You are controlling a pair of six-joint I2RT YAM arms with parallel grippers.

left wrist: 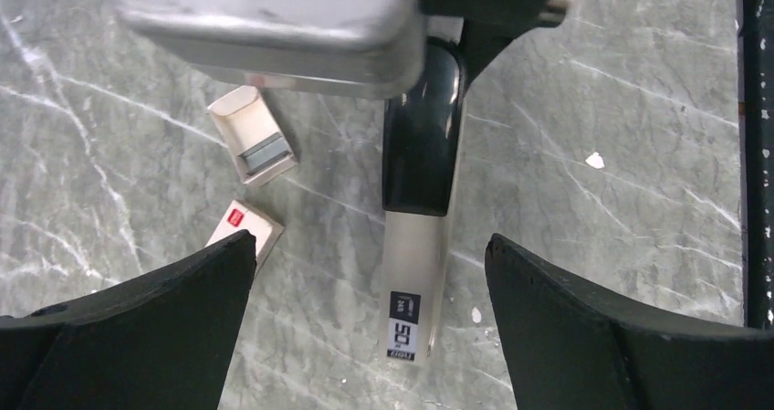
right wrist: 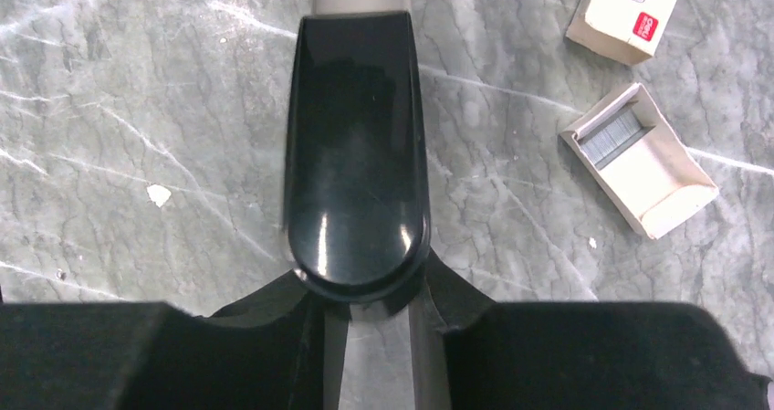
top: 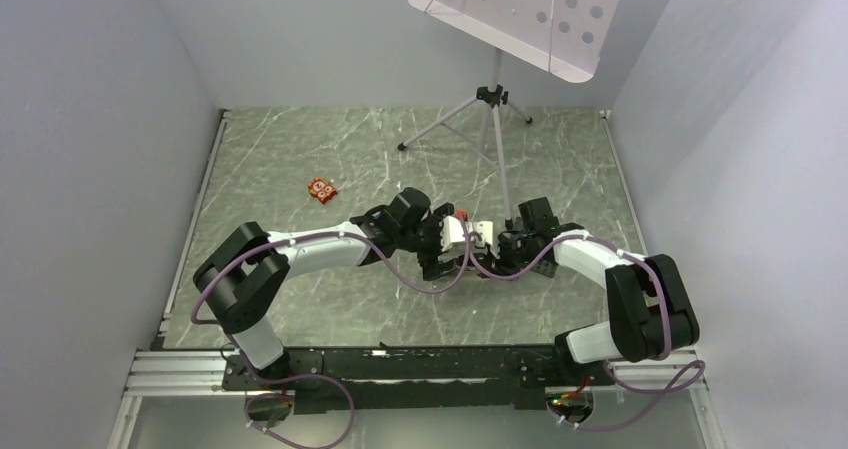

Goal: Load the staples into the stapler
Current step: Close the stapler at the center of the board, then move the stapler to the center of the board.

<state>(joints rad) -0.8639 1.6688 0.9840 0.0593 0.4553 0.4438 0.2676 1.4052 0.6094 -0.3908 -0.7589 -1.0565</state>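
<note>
a: jaws on the right?
b: right jaws clamped on one end of the stapler (right wrist: 356, 154). left jaws wide apart over its other end.
a: staples?
b: staples (right wrist: 613, 136) in open tray (right wrist: 671, 191) on table (right wrist: 137, 109), just beside stapler. red-label box (right wrist: 630, 8) near tray.

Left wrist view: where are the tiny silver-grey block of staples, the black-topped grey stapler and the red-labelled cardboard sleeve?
silver-grey block of staples (left wrist: 262, 154): left wrist view, the block's middle.
black-topped grey stapler (left wrist: 420, 136): left wrist view, its glossy black top.
red-labelled cardboard sleeve (left wrist: 257, 225): left wrist view, pale face beside its label.
</note>
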